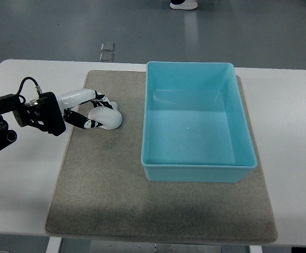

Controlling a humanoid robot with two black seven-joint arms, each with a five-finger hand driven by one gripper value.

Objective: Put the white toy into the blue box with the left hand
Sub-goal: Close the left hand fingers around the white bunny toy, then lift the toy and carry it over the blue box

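Note:
The white toy [112, 119] lies on the grey mat [158, 205], just left of the blue box [197, 173]. My left hand [92, 112] reaches in from the left edge, and its black-and-white fingers [84, 124] curl around the toy from above and below. The toy still rests on the mat, about a hand's width from the box's left wall. The box stands open-topped with nothing inside. My right arm does not show.
The mat covers the middle of a white table [293, 137]. Beyond the table's far edge are two floor plates [107, 51] and a person's shoe [183, 4].

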